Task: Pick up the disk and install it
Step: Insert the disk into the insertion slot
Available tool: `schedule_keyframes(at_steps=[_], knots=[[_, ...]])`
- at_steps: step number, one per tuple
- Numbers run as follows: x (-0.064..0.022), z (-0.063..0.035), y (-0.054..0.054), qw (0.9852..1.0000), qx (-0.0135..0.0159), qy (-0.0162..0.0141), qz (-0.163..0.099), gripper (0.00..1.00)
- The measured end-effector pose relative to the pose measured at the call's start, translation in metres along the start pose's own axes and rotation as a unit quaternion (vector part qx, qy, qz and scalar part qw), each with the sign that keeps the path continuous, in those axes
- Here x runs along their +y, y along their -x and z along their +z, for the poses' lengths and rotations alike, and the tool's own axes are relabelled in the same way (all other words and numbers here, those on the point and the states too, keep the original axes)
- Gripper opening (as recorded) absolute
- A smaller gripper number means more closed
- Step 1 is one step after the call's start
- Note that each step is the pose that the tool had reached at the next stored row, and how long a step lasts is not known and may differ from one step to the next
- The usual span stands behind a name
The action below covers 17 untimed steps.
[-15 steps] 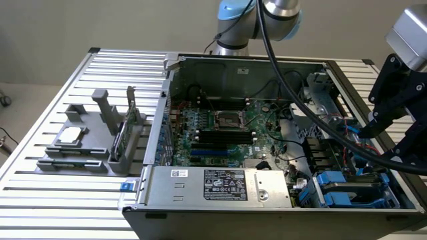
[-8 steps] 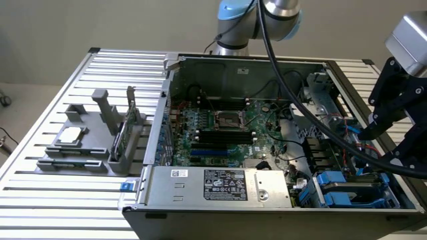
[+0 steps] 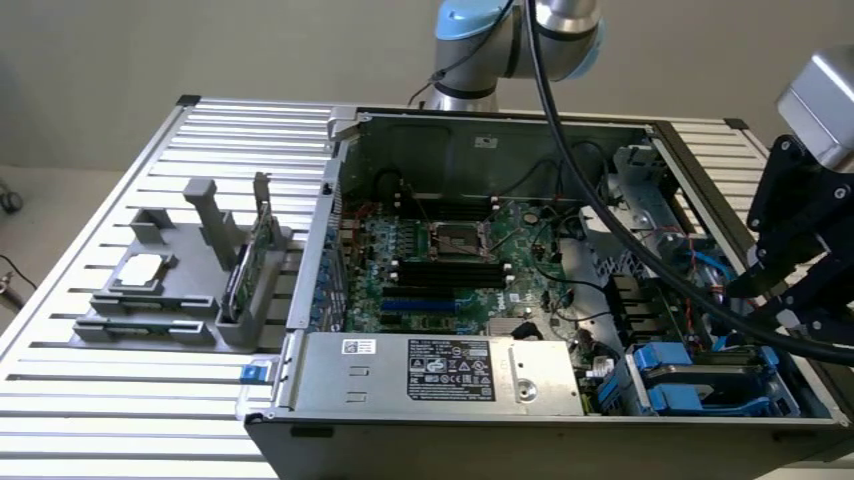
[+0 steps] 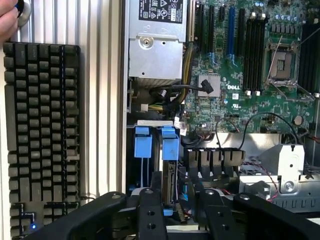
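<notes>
In the exterior view, the open computer case (image 3: pixel 334 230) is seen lying on the slatted table (image 3: pixel 120 420), with the power supply (image 3: pixel 434 372) set along its near wall. Just to the exterior view's right of the power supply, the disk (image 3: pixel 667 365) is found in the corner bay, marked by its bright blue rails. The gripper (image 3: pixel 787 300) is held above that bay, further to the exterior view's right of the power supply, and a black cable (image 3: pixel 587 200) is draped across the case toward it. Well to the exterior view's left of the power supply, a grey fixture (image 3: pixel 174 290) is parked on the table. Over to the wrist view: the disk (image 4: pixel 170 175) is seen edge-on in its bay, just beside the power supply (image 4: pixel 155 50), and it is straddled by the gripper (image 4: pixel 180 200). The 2 black fingers (image 4: pixel 150 210) are held apart, 1 close against the disk, a gap left at the other. The motherboard (image 4: pixel 240 75) is spread out next to the power supply, a keyboard (image 4: pixel 42 135) lies outside the case, and part of a person's hand (image 4: pixel 6 20) is caught beyond it.
</notes>
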State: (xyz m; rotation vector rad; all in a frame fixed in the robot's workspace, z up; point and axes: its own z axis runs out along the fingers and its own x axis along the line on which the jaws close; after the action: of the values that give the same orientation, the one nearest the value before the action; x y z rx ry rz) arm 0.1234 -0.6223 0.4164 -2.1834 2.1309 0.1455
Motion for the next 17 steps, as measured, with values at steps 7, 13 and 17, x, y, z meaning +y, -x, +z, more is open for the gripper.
schedule_keyframes(at_steps=[7,13,17], knots=[[-0.0029,0.0129,0.001,1.0000,0.0004,-0.0003,0.000,0.25],[-0.0041,0.0242,0.002,1.0000,0.0004,-0.0003,0.000,0.25],[-0.0050,0.0316,0.003,1.0000,0.0005,-0.0003,0.000,0.25]])
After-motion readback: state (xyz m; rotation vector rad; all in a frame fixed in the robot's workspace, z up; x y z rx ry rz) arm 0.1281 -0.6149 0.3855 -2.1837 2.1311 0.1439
